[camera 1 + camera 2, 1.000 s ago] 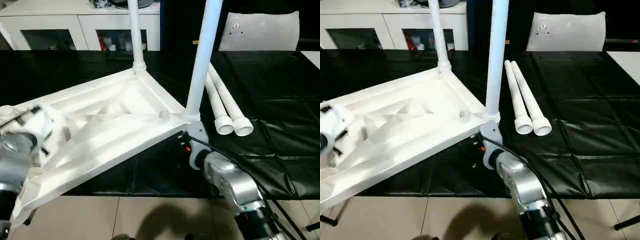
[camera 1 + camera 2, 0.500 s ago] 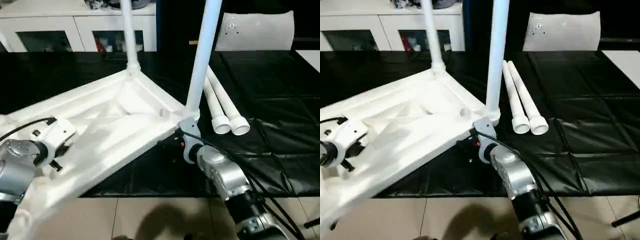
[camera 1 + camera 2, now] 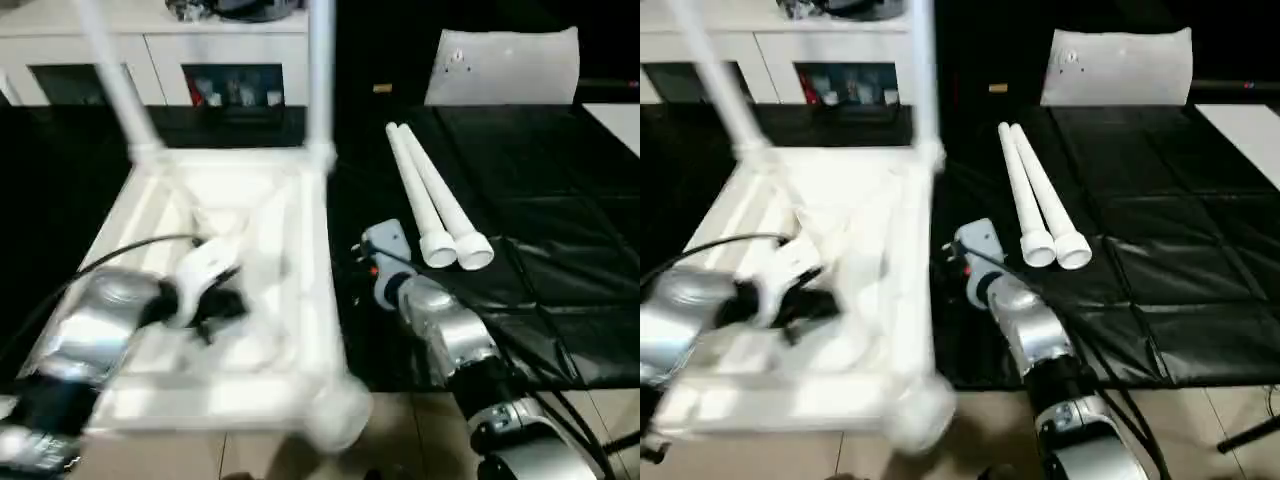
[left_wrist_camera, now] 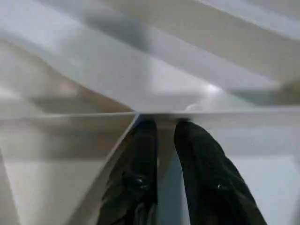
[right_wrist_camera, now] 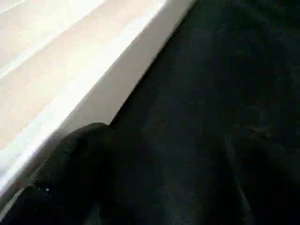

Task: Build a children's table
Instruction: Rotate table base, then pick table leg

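My left gripper [image 4: 164, 129] pinches a thin rib of the upturned table top [image 3: 300, 260] at nine o'clock — light, hollow plastic, stiff yet bulky, so ribs and rims grip best. My right gripper [image 5: 154, 154] gapes empty at four o'clock, loose legs [image 3: 430, 200] at two o'clock.

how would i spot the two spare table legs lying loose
Find the black mat right of the upturned white table top. On it lie two white tube legs, side by side and touching, flared ends nearest the robot. Unlike the legs fitted upright in the top, these lie flat.
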Available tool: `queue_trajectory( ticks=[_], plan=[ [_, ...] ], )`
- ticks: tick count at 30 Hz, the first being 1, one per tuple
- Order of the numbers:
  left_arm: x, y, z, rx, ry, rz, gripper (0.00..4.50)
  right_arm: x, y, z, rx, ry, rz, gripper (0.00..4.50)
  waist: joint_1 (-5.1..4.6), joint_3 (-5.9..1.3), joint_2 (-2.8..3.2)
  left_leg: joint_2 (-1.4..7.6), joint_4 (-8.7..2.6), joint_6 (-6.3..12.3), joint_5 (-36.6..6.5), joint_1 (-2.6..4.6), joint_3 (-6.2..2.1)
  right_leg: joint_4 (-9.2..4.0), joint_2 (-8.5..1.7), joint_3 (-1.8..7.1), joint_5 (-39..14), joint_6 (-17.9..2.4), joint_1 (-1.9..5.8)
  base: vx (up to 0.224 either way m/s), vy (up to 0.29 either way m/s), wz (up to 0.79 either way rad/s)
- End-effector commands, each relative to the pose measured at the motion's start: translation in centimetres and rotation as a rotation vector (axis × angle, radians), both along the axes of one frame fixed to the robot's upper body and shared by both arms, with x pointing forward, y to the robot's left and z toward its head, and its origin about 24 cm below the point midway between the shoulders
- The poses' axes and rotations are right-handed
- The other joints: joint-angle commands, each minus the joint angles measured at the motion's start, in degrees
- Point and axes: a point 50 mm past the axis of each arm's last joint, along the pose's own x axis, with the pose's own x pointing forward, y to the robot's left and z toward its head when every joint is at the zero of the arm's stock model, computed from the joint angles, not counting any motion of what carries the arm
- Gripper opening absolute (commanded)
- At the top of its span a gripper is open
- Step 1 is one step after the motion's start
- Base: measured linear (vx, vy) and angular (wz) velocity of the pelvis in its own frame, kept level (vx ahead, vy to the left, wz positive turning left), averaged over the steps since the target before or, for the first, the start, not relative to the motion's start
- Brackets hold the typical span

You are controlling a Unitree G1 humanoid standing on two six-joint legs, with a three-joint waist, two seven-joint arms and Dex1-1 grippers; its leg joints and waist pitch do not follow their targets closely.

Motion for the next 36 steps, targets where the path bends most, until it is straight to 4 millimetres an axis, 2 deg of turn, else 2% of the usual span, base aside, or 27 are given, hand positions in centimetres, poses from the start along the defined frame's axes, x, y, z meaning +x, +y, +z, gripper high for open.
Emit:
queue_trajectory(
  ticks=[1, 3, 5, 7, 10, 11, 12, 16, 17, 19, 20, 21, 22, 23, 24, 25, 26, 27, 28, 29, 30, 31, 32, 33, 34, 35, 36],
  plan=[
    [1.7, -1.3, 1.5, 0.007, -0.142, -0.020, 0.91, 0.0, 2.0, 0.7, 0.019, -0.030, 0.060, 4.47, 0.03, -3.94, 0.32, -0.06, -3.47, 0.53, -10.61, -0.11, 0.06, -3.64, -2.59, 2.31, -12.20, -9.57, 3.62, 0.000, 0.000, 0.00],
    [2.3, -1.4, 1.4, 0.015, -0.167, -0.001, 0.91, 0.3, 1.3, 0.8, -0.012, -0.061, 0.033, 4.47, 0.03, -4.12, 0.24, 0.09, -3.34, 0.86, -8.97, -0.38, 0.01, -3.34, -2.71, 2.26, -10.22, -10.06, 3.81, 0.000, 0.000, 0.00],
    [3.4, -1.5, 1.2, 0.043, -0.225, 0.042, 0.91, 0.8, 0.0, 1.4, -0.024, -0.102, -0.001, 4.47, 0.24, -4.26, 0.25, -0.09, -3.07, 1.27, -8.19, -0.19, 0.19, -3.37, -2.48, 2.27, -8.84, -10.44, 3.66, 0.000, 0.000, 0.00],
    [4.3, -1.3, 0.5, 0.120, -0.298, 0.068, 0.91, 1.9, -1.6, 2.9, -0.029, -0.171, -0.093, 4.47, 0.39, -4.26, 0.20, 0.12, -3.07, 1.42, -8.61, -0.27, 0.11, -3.22, -2.50, 2.19, -8.32, -10.37, 3.74, 0.000, 0.000, 0.00],
    [4.6, -1.2, 0.2, 0.132, -0.329, 0.084, 0.91, 2.6, -2.4, 3.7, -0.035, -0.203, -0.153, 4.47, 0.37, -4.23, 0.18, 0.22, -3.07, 1.39, -8.91, -0.34, 0.04, -3.25, -2.73, 2.13, -9.20, -10.42, 3.70, 0.000, 0.000, 0.00],
    [5.0, -1.1, 0.1, 0.134, -0.389, 0.117, 0.91, 3.5, -3.4, 4.3, -0.079, -0.173, -0.221, 4.47, 0.35, -4.22, 0.38, 0.17, -3.03, 1.19, -9.04, -0.26, 0.10, -3.26, -2.74, 2.14, -9.84, -10.37, 3.64, 0.000, 0.000, 0.00],
    [5.1, -1.1, 0.2, 0.125, -0.415, 0.134, 0.91, 4.0, -3.9, 4.7, -0.097, -0.133, -0.257, 4.47, -0.03, -4.18, 0.22, -0.06, -3.01, 0.98, -8.95, -0.33, 0.06, -3.28, -2.34, 2.05, -10.08, -10.58, 3.72, 0.000, 0.000, 0.00],
    [5.2, -1.0, 0.5, 0.070, -0.463, 0.174, 0.91, 5.3, -4.3, 5.6, -0.161, -0.053, -0.259, 4.47, -0.02, -4.32, 0.15, 0.05, -2.76, 0.76, -10.23, -0.38, 0.12, -3.31, -2.70, 2.01, -11.35, -11.19, 3.70, 0.000, 0.000, 0.00],
    [5.0, -1.2, 1.1, -0.016, -0.486, 0.175, 0.91, 6.0, -4.5, 6.5, -0.198, -0.068, -0.229, 4.47, 0.06, -4.25, 0.04, 0.14, -2.76, 0.77, -10.41, -0.47, 0.10, -3.35, -2.89, 2.00, -11.61, -11.28, 3.61, 0.000, 0.000, 0.00],
    [4.8, -1.2, 1.4, -0.054, -0.495, 0.173, 0.91, 6.3, -4.5, 6.8, -0.188, -0.063, -0.216, 4.47, 0.10, -4.20, 0.05, 0.36, -2.68, 0.90, -10.91, -0.45, 0.16, -3.31, -3.06, 2.02, -11.96, -11.95, 3.48, 0.000, 0.000, 0.00],
    [4.3, -1.2, 2.0, -0.122, -0.507, 0.161, 0.91, 6.7, -4.7, 7.4, -0.154, -0.049, -0.218, 4.47, 0.15, -4.24, -0.20, 0.52, -2.69, 1.19, -10.52, -0.46, 0.18, -3.07, -3.04, 2.02, -11.12, -12.37, 3.45, 0.000, 0.000, 0.00],
    [4.1, -1.2, 2.2, -0.137, -0.511, 0.154, 0.91, 6.9, -4.8, 7.5, -0.158, -0.050, -0.226, 4.47, 0.25, -4.28, -0.07, 0.49, -2.65, 1.30, -10.19, -0.42, 0.23, -3.00, -3.07, 2.01, -10.69, -12.66, 3.41, 0.000, 0.000, 0.00],
    [3.7, -1.2, 2.5, -0.156, -0.516, 0.144, 0.91, 7.0, -4.9, 7.7, -0.164, -0.051, -0.235, 4.47, 0.29, -4.32, -0.39, 0.61, -2.68, 1.32, -9.87, -0.42, 0.28, -2.88, -3.12, 2.01, -10.23, -12.92, 3.37, 0.000, 0.000, 0.00],
    [3.2, -1.2, 2.8, -0.177, -0.519, 0.131, 0.91, 7.2, -5.1, 8.0, -0.171, -0.049, -0.245, 4.47, 0.34, -4.38, -0.37, 0.72, -2.63, 1.76, -8.45, -0.64, 0.30, -2.48, -3.08, 2.00, -8.54, -13.69, 3.37, 0.000, 0.000, 0.00],
    [2.3, -1.2, 3.5, -0.207, -0.523, 0.111, 0.91, 7.5, -5.4, 8.3, -0.169, -0.043, -0.258, 4.47, 0.45, -4.21, -0.58, 0.60, -2.60, 2.06, -8.51, -0.57, 0.51, -2.66, -2.84, 1.96, -8.52, -13.46, 3.18, 0.000, 0.000, 0.00],
    [1.5, -1.2, 4.0, -0.224, -0.524, 0.094, 0.91, 7.7, -5.5, 8.5, -0.160, -0.035, -0.271, 4.47, 0.23, -4.32, -0.82, 0.83, -2.61, 2.16, -7.31, -1.08, 0.22, -1.84, -3.28, 2.03, -7.16, -14.06, 3.63, 0.000, 0.000, 0.00],
    [0.8, -1.1, 4.4, -0.233, -0.520, 0.079, 0.91, 7.8, -5.7, 8.6, -0.157, -0.028, -0.279, 4.47, 0.39, -3.72, -0.97, 0.71, -2.63, 2.66, -7.38, -0.95, 0.58, -2.40, -2.82, 2.05, -7.49, -13.77, 2.88, 0.000, 0.000, 0.00],
    [-0.3, -1.0, 4.9, -0.241, -0.510, 0.056, 0.91, 7.9, -5.9, 8.7, -0.170, -0.023, -0.291, 4.47, 0.44, -3.95, -0.69, 0.74, -2.36, 2.53, -7.57, -0.68, 0.65, -1.95, -2.88, 2.16, -7.01, -14.02, 2.82, 0.000, 0.000, 0.00],
    [-1.0, -1.0, 5.2, -0.238, -0.500, 0.042, 0.91, 8.0, -6.2, 8.7, -0.177, -0.024, -0.302, 4.47, 0.27, -3.36, -1.47, 0.65, -2.63, 2.85, -7.88, -1.11, 0.68, -2.17, -2.70, 2.13, -7.63, -13.81, 2.74, 0.000, 0.000, 0.00],
    [-1.5, -0.9, 5.4, -0.236, -0.494, 0.032, 0.91, 8.0, -6.3, 8.8, -0.181, -0.026, -0.311, 4.47, 0.42, -2.89, -0.98, 0.74, -2.68, 2.07, -11.09, -0.68, 0.72, -2.52, -2.76, 2.17, -11.91, -12.78, 2.16, 0.000, 0.000, 0.00],
    [-1.9, -0.9, 5.6, -0.234, -0.487, 0.022, 0.91, 8.0, -6.4, 8.8, -0.184, -0.024, -0.320, 4.47, 0.42, -2.89, -0.98, 0.74, -2.68, 2.07, -11.09, -0.68, 0.72, -2.52, -2.76, 2.17, -11.91, -12.78, 2.16, 0.000, 0.000, 0.00],
    [-3.2, -0.8, 6.2, -0.229, -0.467, -0.008, 0.91, 8.0, -6.8, 8.7, -0.187, -0.013, -0.346, 4.47, 0.60, -2.17, -1.61, 0.58, -2.87, 1.73, -12.87, -0.63, 0.71, -2.79, -2.52, 2.15, -14.71, -11.61, 1.96, 0.000, 0.000, 0.00],
    [-3.7, -0.8, 6.4, -0.225, -0.455, -0.020, 0.91, 8.0, -6.8, 8.5, -0.185, -0.002, -0.353, 4.47, 0.51, -1.79, -1.72, 0.79, -3.18, 0.77, -14.39, -0.67, 0.44, -2.61, -2.61, 2.15, -16.44, -10.93, 1.91, 0.000, 0.000, 0.00],
    [-4.1, -0.8, 6.5, -0.222, -0.446, -0.028, 0.91, 7.9, -6.9, 8.4, -0.186, 0.005, -0.357, 4.47, 0.42, -1.61, -1.72, 0.69, -3.18, 0.56, -15.03, -0.58, 0.54, -2.84, -2.38, 2.16, -17.09, -10.61, 1.69, 0.000, 0.000, 0.00],
    [-4.5, -0.8, 6.7, -0.220, -0.436, -0.034, 0.91, 7.9, -7.0, 8.3, -0.187, 0.012, -0.361, 4.47, 0.43, -1.40, -1.99, 0.69, -3.12, 0.09, -15.80, -0.46, 0.56, -2.65, -2.37, 2.26, -17.07, -10.42, 1.58, 0.000, 0.000, 0.00],
    [-4.9, -0.8, 6.8, -0.217, -0.426, -0.038, 0.91, 7.9, -7.1, 8.2, -0.183, 0.022, -0.368, 4.47, 0.38, -1.33, -2.03, 0.61, -3.24, 0.07, -15.64, -0.65, 0.48, -2.72, -2.34, 2.23, -17.18, -10.22, 1.75, 0.000, 0.000, 0.00],
    [-5.3, -0.8, 6.9, -0.215, -0.418, -0.037, 0.91, 7.8, -7.1, 8.1, -0.179, 0.028, -0.372, 4.47, 0.42, -1.02, -2.17, 0.60, -3.29, 0.00, -15.78, -0.69, 0.50, -2.78, -2.31, 2.25, -17.25, -10.01, 1.58, 0.000, 0.000, 0.00]
  ],
)
